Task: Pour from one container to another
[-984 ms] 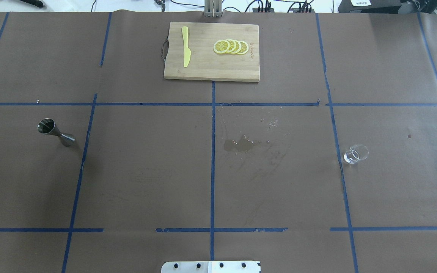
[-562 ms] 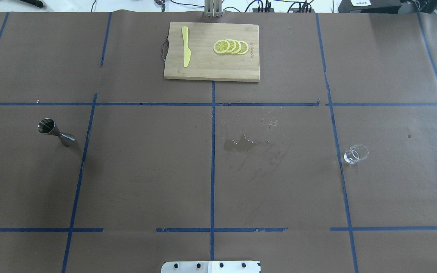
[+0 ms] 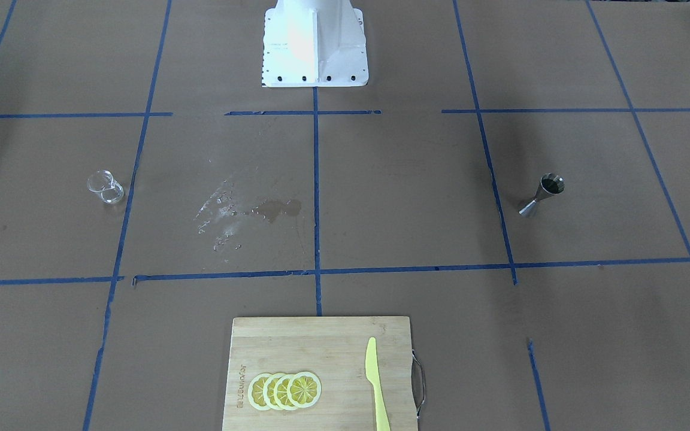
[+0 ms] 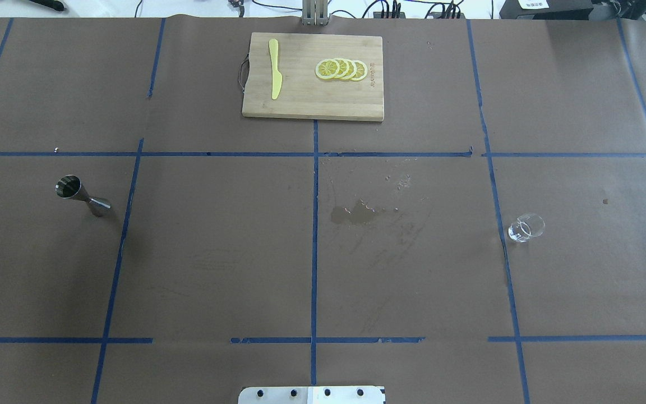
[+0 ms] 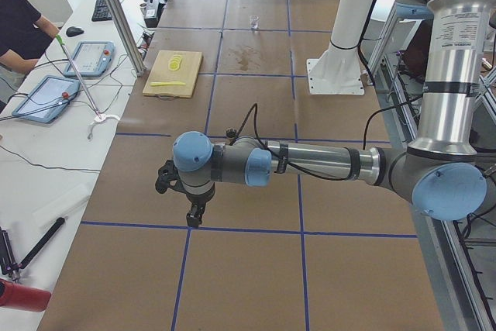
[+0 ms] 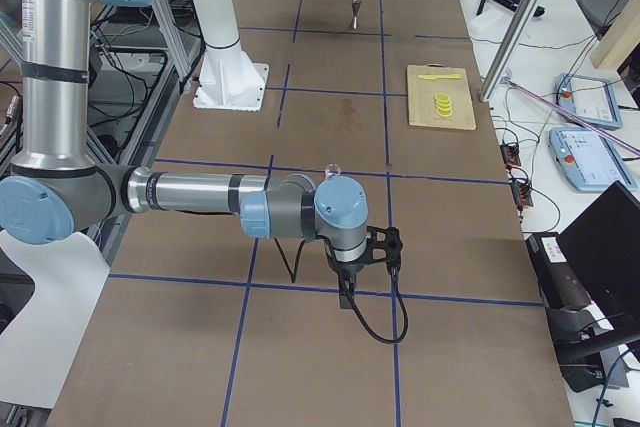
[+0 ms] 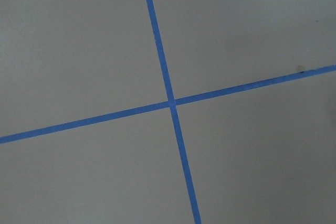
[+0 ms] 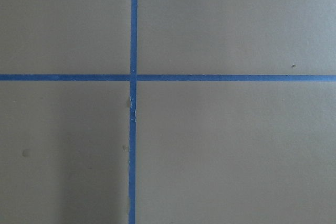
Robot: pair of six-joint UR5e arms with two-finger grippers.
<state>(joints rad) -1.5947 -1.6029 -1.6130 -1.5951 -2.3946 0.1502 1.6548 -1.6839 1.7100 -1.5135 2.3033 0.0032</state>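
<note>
Nothing moved, cup (image 4: pixel 526 228), jigger (image 4: pixel 82 196) untouched, left gripper (image 5: pixel 194 215), right gripper (image 6: pixel 345 298) seemingly empty

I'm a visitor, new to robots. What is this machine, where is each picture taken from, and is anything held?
The machine is two jointed arms at a table covered in brown paper with blue tape. Two pictures look down on it, one from behind the robot, one facing it. Two come from the table's ends, showing the left arm and right arm stretched over bare paper. Two are wrist cameras, seeing only tape. I cannot tell whether the left gripper and right gripper are open. Nothing looks held: the small clear glass cup, on the robot's right, and the shiny steel hourglass-shaped jigger, on its left, stand free. Between them lies a damp stain; beyond, a wooden cutting board with yellow lemon slices and a yellow knife.
</note>
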